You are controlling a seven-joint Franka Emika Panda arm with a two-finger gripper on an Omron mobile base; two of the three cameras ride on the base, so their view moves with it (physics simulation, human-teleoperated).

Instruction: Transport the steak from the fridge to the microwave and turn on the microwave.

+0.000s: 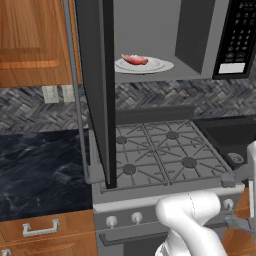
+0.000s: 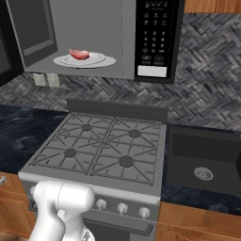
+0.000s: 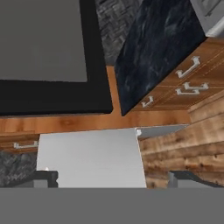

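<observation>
- The steak [image 1: 135, 59] lies on a white plate [image 1: 159, 66] inside the open microwave [image 2: 122, 28], at about 9 o'clock on the plate.
- The microwave door [image 1: 97, 90] hangs open at the cavity's 9 o'clock side.
- A gas stove [image 2: 101, 148] sits directly below, at 6 o'clock.
- The jaws stand wide and hold nothing; both fingertips [image 3: 43, 178] show in the hand view, against a pale grey panel and wooden cabinet fronts.

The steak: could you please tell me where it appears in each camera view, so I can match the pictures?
Left base view: the steak lies on the white plate inside the open microwave, upper centre.
Right base view: the steak is on the same plate, upper left.
Hand view: no steak here; it shows wooden drawers and dark counter.
Shared landmark: the black keypad panel, right of the plate in both base views.
</observation>
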